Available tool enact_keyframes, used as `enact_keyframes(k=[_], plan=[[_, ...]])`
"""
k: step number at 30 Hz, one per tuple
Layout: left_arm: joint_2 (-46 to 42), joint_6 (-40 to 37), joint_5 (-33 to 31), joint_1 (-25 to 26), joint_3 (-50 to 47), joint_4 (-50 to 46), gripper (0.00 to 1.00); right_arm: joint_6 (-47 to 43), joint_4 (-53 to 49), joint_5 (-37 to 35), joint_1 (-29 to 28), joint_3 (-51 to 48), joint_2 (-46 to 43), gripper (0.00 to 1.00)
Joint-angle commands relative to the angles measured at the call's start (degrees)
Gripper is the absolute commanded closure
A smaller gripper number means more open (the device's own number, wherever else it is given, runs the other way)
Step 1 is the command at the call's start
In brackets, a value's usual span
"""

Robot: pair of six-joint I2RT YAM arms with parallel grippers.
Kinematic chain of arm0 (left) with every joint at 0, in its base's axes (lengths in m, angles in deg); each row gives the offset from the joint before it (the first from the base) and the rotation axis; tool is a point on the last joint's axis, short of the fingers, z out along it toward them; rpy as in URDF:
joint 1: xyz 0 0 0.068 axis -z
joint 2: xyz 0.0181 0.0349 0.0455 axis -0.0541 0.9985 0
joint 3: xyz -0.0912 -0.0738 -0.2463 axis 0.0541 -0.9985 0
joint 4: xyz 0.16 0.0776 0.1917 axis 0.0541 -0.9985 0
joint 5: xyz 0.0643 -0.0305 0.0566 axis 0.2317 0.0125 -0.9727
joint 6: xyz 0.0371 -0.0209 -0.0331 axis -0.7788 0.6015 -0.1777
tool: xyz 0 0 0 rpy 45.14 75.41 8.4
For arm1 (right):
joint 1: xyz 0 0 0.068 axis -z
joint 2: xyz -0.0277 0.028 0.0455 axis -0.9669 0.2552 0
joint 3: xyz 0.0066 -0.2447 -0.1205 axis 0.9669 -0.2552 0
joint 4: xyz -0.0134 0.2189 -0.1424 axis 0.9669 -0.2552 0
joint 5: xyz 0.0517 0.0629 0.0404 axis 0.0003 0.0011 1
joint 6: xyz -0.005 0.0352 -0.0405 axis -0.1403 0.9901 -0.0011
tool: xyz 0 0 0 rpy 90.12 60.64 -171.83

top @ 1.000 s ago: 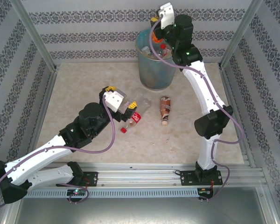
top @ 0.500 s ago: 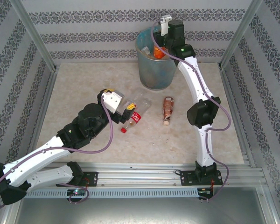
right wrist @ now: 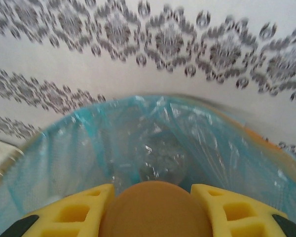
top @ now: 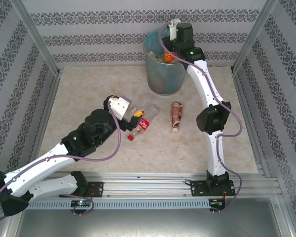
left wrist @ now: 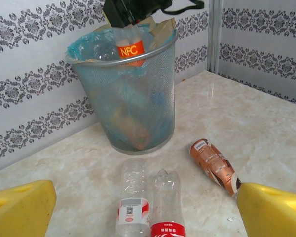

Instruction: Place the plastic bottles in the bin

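I'm now reaching my right gripper (right wrist: 153, 212) lower into the bin (top: 163, 79) than a second ago, jaws gripping the orange-label bottle (left wrist: 129, 49) just inside its rim, so I judge the drop is close. My left gripper (left wrist: 145, 210) is hovering before the bin, jaws open, framing a white-label and a red-label bottle (left wrist: 166, 197).

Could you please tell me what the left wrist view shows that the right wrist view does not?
Left wrist, not right: three clear plastic bottles lying on the marble-look table, white-labelled, red-labelled and brown-labelled, ahead of the open left gripper's yellow fingers, and the round grey mesh bin's outer wall. Right wrist, not left: what looks like a crumpled clear bottle down inside the light blue bag. Both: the bin's bag-lined rim and the orange-labelled bottle clamped by the right gripper above it.
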Motion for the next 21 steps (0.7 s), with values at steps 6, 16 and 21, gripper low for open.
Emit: enact_keyframes(k=[6,16,21], plan=[[0.5,0.6,0.4,-1.0,1.8,-1.0,0.05,-3.4,-4.3,-4.7,0.6,6.3,0.7,0.96],[0.9,1.4,0.8,-1.1,2.0,-0.8,0.05,-6.9,-1.6,-7.0,0.6,7.5,0.3,0.94],[1.5,1.7,1.1,-1.2,2.2,-0.7,0.05,-8.9,1.4,-10.9,1.0,9.9,2.3,0.95]])
